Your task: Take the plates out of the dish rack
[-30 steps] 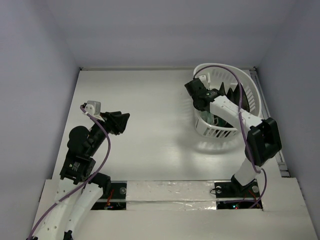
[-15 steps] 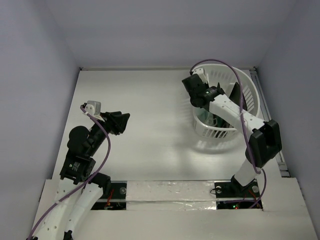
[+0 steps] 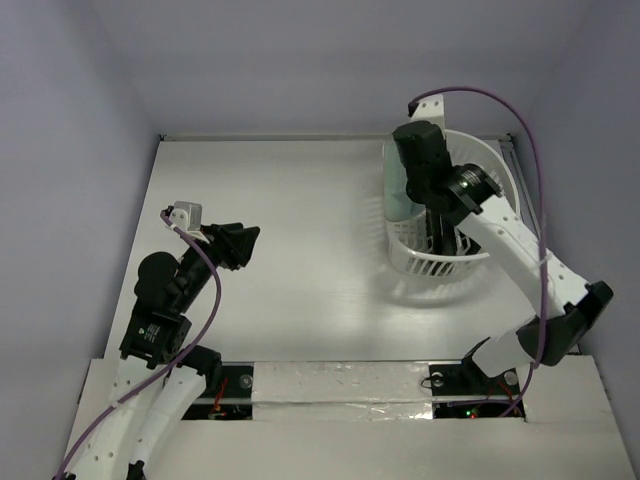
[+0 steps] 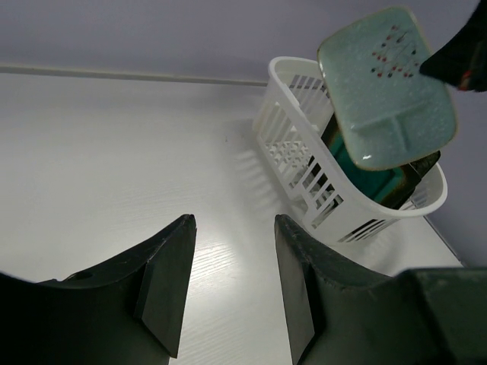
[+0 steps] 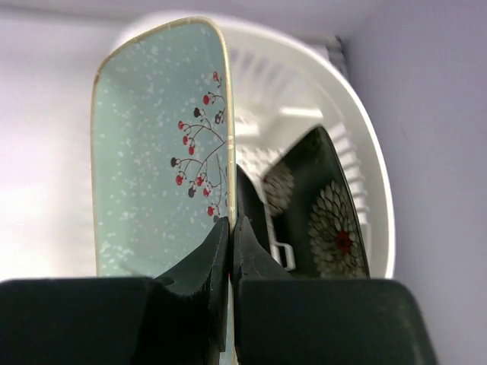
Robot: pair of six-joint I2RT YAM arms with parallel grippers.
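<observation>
Fingers (image 5: 199,266) of right gripper (image 5: 230,225) clamp mint plate (image 5: 152,144) above dish rack (image 3: 500,168), far-right corner | step: plate lift-out | next: lower onto tabletop (image 3: 300,200) beside rack | left gripper (image 4: 232,251) spread, holding nothing

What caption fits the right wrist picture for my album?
Right gripper pinching the mint-green plate by its edge, dish rack and dark flowered plate behind.

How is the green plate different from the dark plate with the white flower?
Colour: the green plate is pale mint with a small red-berry twig; the dark plate is almost black with a big white flower.
Place: the green plate is held up in the air; the dark plate stands inside the rack.
Hold: the right end effector pinches the green plate's edge; nothing grips the dark plate.
Both stand on edge and carry a plant picture.
</observation>
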